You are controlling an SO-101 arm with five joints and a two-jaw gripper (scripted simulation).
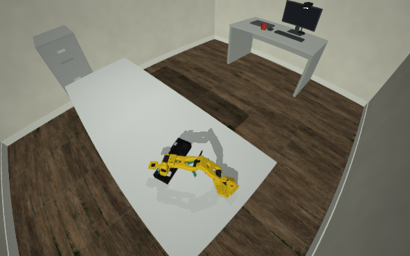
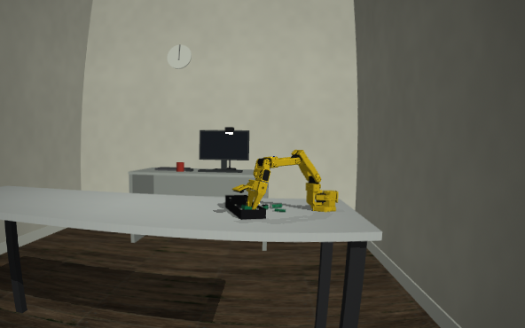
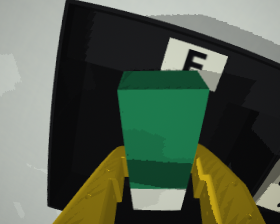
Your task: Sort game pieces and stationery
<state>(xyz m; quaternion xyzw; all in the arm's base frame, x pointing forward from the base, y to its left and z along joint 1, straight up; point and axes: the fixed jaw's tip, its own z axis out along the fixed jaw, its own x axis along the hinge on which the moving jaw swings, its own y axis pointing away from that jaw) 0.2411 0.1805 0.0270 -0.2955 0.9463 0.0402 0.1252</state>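
Note:
My gripper (image 3: 161,163) is shut on a green block with a white end (image 3: 163,137), likely an eraser. In the wrist view the block hangs over a black bin (image 3: 98,103) whose white label reads E (image 3: 193,63). Part of a white domino (image 3: 279,189) shows at the right edge. In the top view the gripper (image 1: 161,169) is over the near end of the black bins. In the exterior view the gripper (image 2: 251,205) reaches down into the bins (image 2: 245,210).
Some small green things (image 2: 278,206) lie on the table between the bins and the arm's base (image 2: 322,199); they also show under the arm in the top view (image 1: 194,174). The table's near edge is close to the base.

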